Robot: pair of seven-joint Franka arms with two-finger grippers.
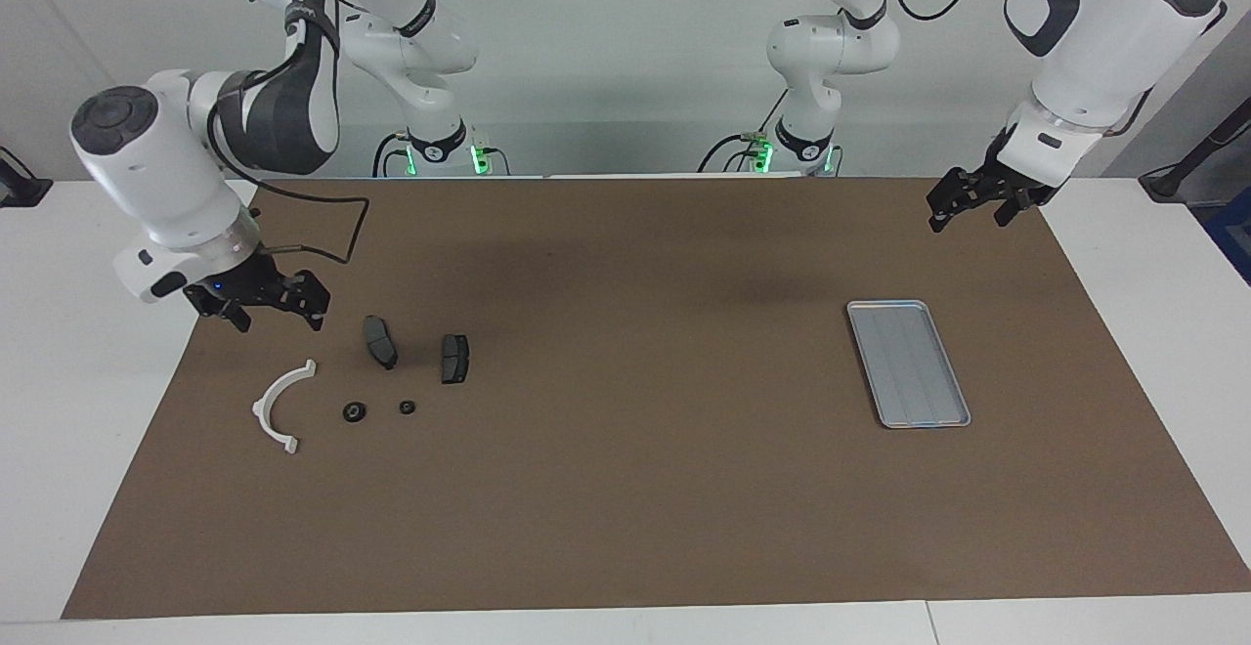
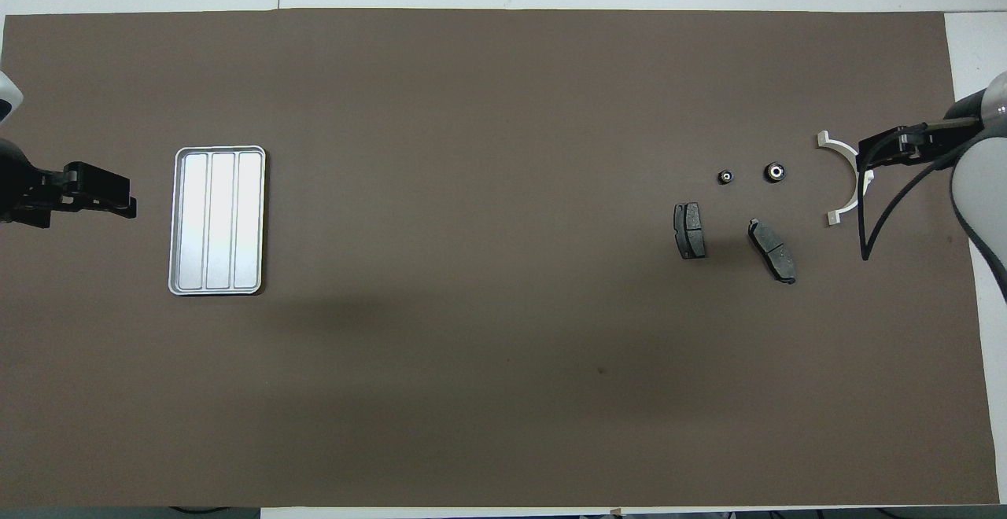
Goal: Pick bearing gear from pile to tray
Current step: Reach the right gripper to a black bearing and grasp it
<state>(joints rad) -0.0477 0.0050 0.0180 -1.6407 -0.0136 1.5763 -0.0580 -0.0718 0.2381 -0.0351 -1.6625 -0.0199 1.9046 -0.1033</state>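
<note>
The pile lies on the brown mat toward the right arm's end: a white half-ring bracket (image 1: 277, 407) (image 2: 842, 148), two dark brake pads (image 1: 380, 341) (image 2: 772, 250) and two small black rings (image 1: 355, 412) (image 2: 775, 172). Which ring is the bearing gear I cannot tell. My right gripper (image 1: 262, 317) (image 2: 865, 156) hangs open and empty high over the mat's edge beside the bracket; in the overhead view it overlaps the bracket's arc. The silver tray (image 1: 909, 364) (image 2: 219, 220) lies toward the left arm's end with nothing in it. My left gripper (image 1: 968, 217) (image 2: 118, 203) waits open above the mat's edge.
The brown mat (image 1: 635, 489) covers most of the white table. A black cable (image 2: 873, 220) loops from the right wrist over the mat beside the bracket. The second pad (image 1: 454, 359) and smaller ring (image 1: 407, 408) lie toward the mat's middle.
</note>
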